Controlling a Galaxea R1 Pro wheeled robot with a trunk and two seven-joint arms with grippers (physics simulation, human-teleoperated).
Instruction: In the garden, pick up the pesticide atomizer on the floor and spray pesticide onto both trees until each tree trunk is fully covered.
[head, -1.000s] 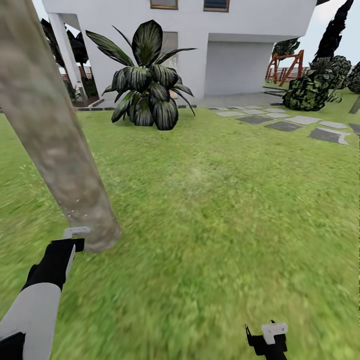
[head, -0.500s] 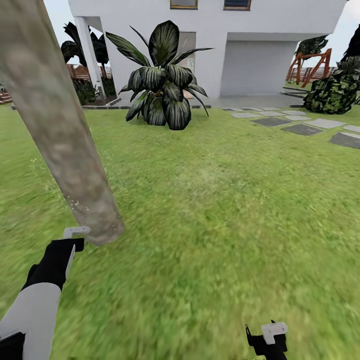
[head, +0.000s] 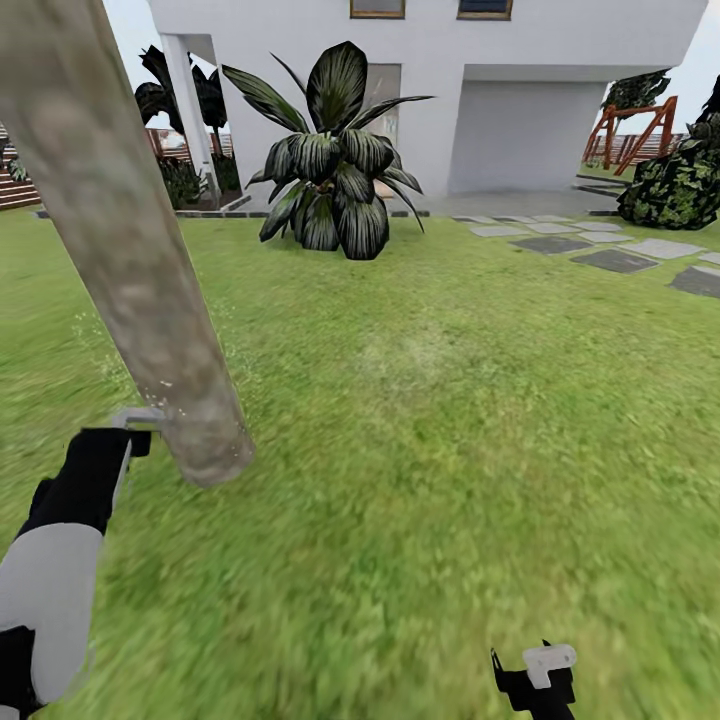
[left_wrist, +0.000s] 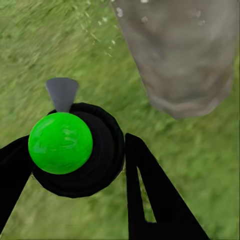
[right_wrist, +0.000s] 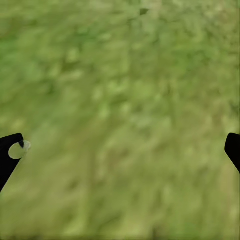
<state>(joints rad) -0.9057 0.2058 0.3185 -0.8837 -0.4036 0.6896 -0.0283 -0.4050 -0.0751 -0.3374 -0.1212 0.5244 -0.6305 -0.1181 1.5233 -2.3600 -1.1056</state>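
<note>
- The right gripper (head: 533, 672) sits low at the near edge of the head view, over bare grass; in its wrist view the two black fingertips (right_wrist: 9, 155) stand far apart at opposite edges with nothing between them — released.
- The left gripper (left_wrist: 80, 155) is clenched on the pesticide atomizer (left_wrist: 75, 150): a round black body with a glossy green cap and a small grey nozzle, gripped between the black fingers (left_wrist: 150, 195).
- In the head view the left arm, white forearm and black wrist, reaches up to the foot of the tree trunk (head: 130, 250), the grey bracket on the gripper just beside the bark.
- The trunk is a thick, pale grey-brown column, leaning — its base meets the lawn (head: 450, 400) near the left gripper.
- Farther off, a broad-leaved dark plant (head: 335, 160) stands on the grass before a white house (head: 520, 90).
- Grey stepping stones (head: 610, 258) cross the lawn to the right, with a mottled green bush (head: 680, 185) and a reddish wooden frame (head: 635, 125) beyond.
</note>
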